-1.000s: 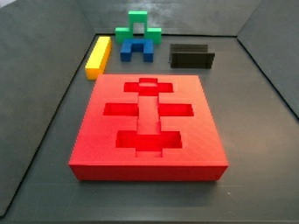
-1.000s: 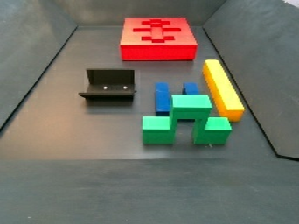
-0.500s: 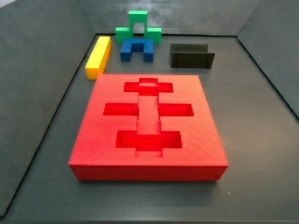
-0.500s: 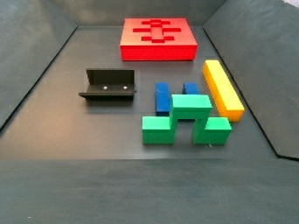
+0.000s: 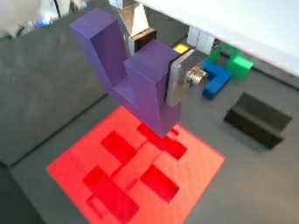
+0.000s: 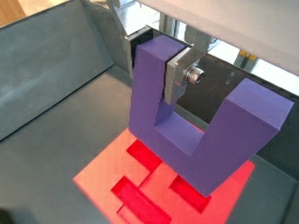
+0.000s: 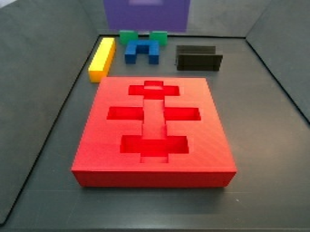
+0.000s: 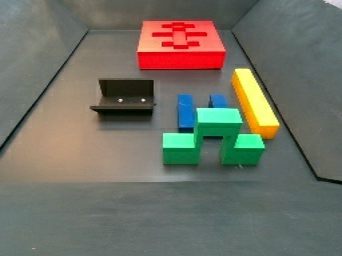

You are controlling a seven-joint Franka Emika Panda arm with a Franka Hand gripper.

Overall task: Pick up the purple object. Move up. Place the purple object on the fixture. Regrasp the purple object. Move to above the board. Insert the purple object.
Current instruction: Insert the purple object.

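Note:
The purple object (image 5: 105,48) is a U-shaped block, and my gripper (image 5: 149,66) is shut on one of its prongs. A silver finger (image 5: 176,77) presses flat against that prong, which shows in both wrist views. The block (image 6: 251,122) hangs above the red board (image 6: 117,171), base downward. In a side view, part of the purple object (image 7: 145,14) shows at the top edge, beyond the board (image 7: 151,127). The black fixture (image 7: 198,59) stands bare behind the board and shows again as the fixture (image 8: 123,98).
Near the fixture a yellow bar (image 7: 101,57), a blue block (image 7: 143,50) and a green block (image 7: 150,38) stand grouped together. They show again as the yellow bar (image 8: 254,100), blue block (image 8: 201,108) and green block (image 8: 214,135). Dark walls enclose the floor.
The purple object has come into a side view at the top edge and now covers the top of the green block. Nothing on the floor has moved.

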